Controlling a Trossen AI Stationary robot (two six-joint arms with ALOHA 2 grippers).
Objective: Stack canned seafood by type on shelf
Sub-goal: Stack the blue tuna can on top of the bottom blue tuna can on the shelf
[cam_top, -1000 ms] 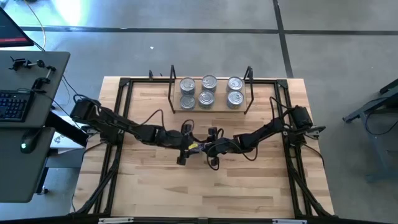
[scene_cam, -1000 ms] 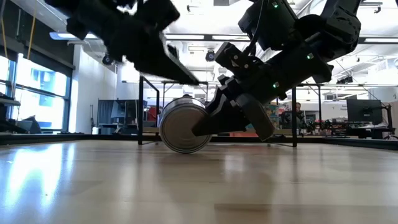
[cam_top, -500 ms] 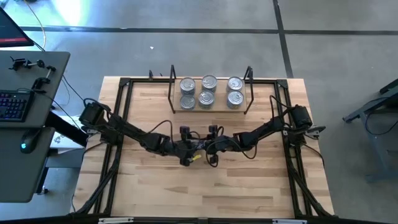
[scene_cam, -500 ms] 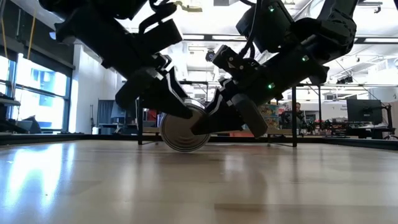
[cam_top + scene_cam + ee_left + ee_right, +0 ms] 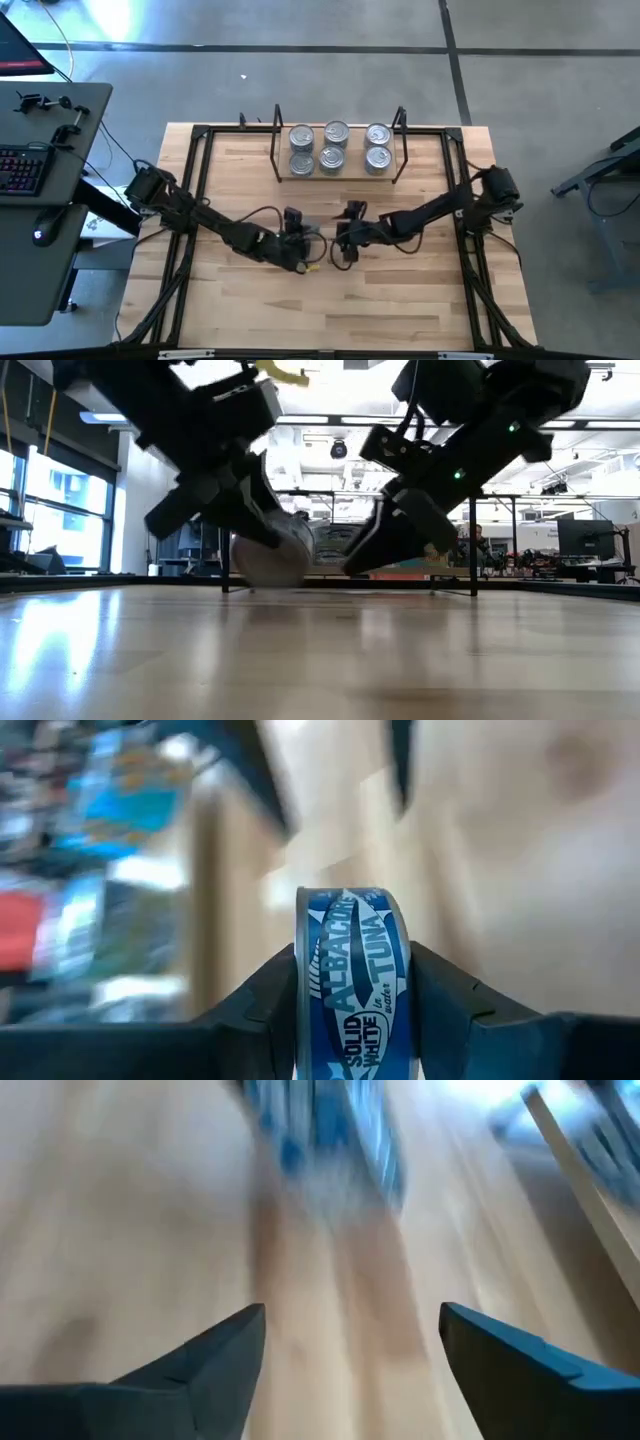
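A tin (image 5: 352, 980) of canned seafood with a blue "albacore tuna" label is held on edge just above mid-table, and my left gripper (image 5: 300, 250) is shut on it. My right gripper (image 5: 340, 245) is open just to the tin's right, with nothing between its fingers (image 5: 215, 1355); the tin shows as a blur ahead of it. The shelf (image 5: 338, 177) stands at the table's far side, a light-wood board between black wire uprights. Several silver-lidded tins (image 5: 335, 145) stand on it in three groups. My left gripper pinches the tin between its two fingers (image 5: 255, 1010), one on each flat face (image 5: 300, 1005), so the labelled wall faces the wrist camera. The fingers slant down from the table's left. The tin (image 5: 270, 555) is on edge, just above the tabletop.
The black frame (image 5: 195, 200) runs along the tabletop's left, right and far sides. Bare wood lies between the grippers and the shelf, and toward the near edge. A desk with a keyboard (image 5: 20, 170) stands off the table's left.
My left gripper has come down and turned toward the tin, then shut on its flat faces. My right gripper, which held the tin on edge, has opened, let go and drawn back slightly toward the table's right. The tin has shifted slightly left with the left gripper.
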